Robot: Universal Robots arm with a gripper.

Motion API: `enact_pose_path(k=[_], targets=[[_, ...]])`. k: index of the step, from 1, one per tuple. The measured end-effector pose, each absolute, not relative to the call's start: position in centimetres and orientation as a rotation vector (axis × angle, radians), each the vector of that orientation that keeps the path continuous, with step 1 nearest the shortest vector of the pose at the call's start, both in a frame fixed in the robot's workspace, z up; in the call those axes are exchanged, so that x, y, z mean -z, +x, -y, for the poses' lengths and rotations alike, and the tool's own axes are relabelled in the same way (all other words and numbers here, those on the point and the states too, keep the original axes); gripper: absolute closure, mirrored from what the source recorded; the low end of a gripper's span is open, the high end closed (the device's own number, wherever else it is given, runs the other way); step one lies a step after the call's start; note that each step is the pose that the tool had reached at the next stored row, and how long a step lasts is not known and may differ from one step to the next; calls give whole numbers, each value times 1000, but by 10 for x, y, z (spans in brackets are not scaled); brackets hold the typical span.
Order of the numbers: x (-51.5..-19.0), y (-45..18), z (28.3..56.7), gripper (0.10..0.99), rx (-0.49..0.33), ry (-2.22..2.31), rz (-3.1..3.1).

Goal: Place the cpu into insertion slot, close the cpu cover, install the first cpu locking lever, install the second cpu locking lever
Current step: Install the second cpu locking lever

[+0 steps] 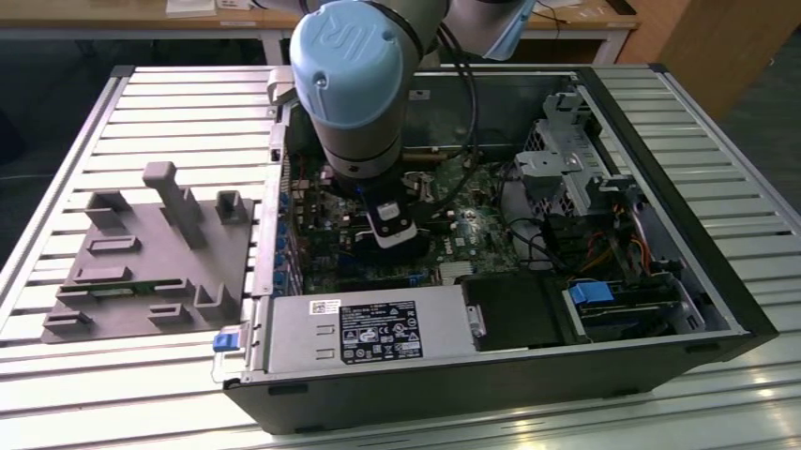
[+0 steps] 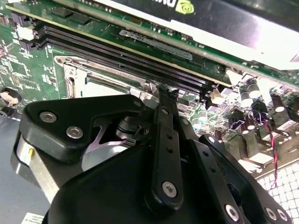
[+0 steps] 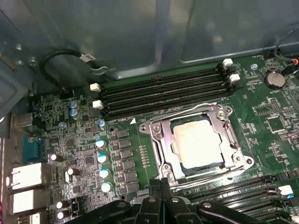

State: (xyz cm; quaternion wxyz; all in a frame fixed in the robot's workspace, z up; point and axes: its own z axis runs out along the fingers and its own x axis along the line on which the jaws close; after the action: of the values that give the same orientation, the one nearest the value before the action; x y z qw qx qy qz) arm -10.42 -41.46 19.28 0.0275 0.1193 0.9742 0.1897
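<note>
You see one cpu [image 3: 196, 142] under one cpu cover [image 3: 156, 135], four long memory slots [image 3: 159, 93] beside it, and several blue-topped capacitors [image 3: 103, 165].

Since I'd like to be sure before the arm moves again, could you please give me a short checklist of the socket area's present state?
1. The cpu lies in the insertion slot: ok, flat and square in the first wrist view.
2. The cpu cover is down around the chip: ok.
3. Both locking levers latched: cannot tell.
4. End effector near the socket's edge, beside the memory slots: ok.
5. End effector holds nothing: ok.
</note>
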Motion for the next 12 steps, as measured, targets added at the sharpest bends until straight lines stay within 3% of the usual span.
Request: enact_pose_path(k=[12], targets=[[-190, -106, 413, 980, -611, 369, -3005]])
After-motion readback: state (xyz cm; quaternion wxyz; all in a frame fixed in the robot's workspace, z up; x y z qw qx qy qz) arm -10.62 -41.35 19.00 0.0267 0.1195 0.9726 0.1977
